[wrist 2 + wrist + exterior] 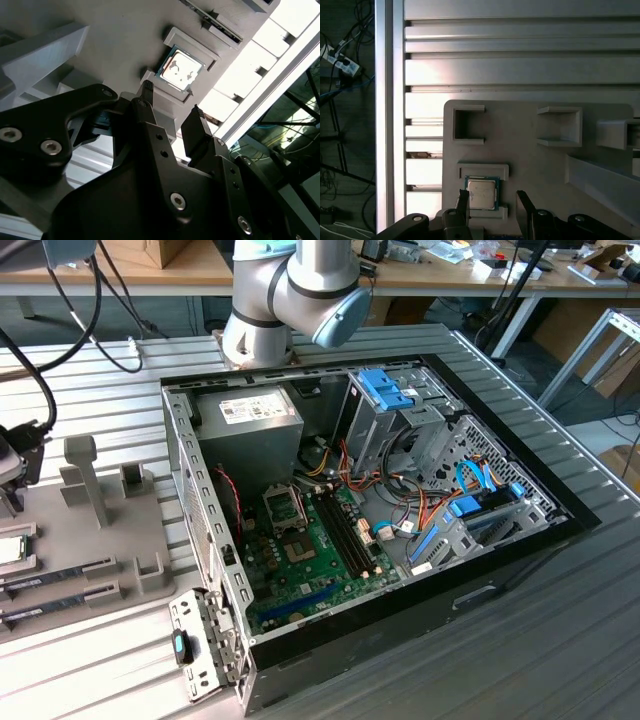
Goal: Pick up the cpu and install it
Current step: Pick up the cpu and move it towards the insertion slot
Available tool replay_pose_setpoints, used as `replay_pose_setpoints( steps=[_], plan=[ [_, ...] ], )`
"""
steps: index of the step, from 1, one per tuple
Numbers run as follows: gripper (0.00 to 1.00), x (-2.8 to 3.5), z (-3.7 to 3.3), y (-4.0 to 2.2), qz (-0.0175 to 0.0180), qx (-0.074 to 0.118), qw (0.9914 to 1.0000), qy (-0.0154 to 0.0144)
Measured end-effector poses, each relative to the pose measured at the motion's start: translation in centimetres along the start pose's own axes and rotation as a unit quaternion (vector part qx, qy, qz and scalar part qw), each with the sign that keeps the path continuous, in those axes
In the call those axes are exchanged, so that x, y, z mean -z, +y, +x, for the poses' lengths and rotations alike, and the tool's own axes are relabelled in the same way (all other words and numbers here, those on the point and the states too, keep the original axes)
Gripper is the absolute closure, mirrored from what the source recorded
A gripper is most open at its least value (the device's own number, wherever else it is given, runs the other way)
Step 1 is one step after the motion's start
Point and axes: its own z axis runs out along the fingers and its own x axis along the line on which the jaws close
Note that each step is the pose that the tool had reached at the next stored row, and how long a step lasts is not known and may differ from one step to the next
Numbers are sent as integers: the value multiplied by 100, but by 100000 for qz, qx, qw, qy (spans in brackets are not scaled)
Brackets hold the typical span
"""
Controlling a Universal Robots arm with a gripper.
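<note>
Over the grey holder tray (530,165), I see my gripper (172,97) poised close to the cpu (179,69) in its seat, jaws spread apart, gripping nothing.

The cpu (482,194) shows a smooth silver metal top with a green rim — its tray (530,165) is matt grey plastic, the gripper (492,195) matt black, the table (520,65) ribbed bare metal with a sheen.

The exterior view's left edge cuts off the cpu (10,550) and its grey tray (60,540).
</note>
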Motion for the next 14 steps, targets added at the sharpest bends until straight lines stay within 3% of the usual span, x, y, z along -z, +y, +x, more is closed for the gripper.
replay_pose_setpoints(
  steps=[14],
  plan=[
    [50, -23, 0, 0, 3, -1, 100000, 4]
  ],
)
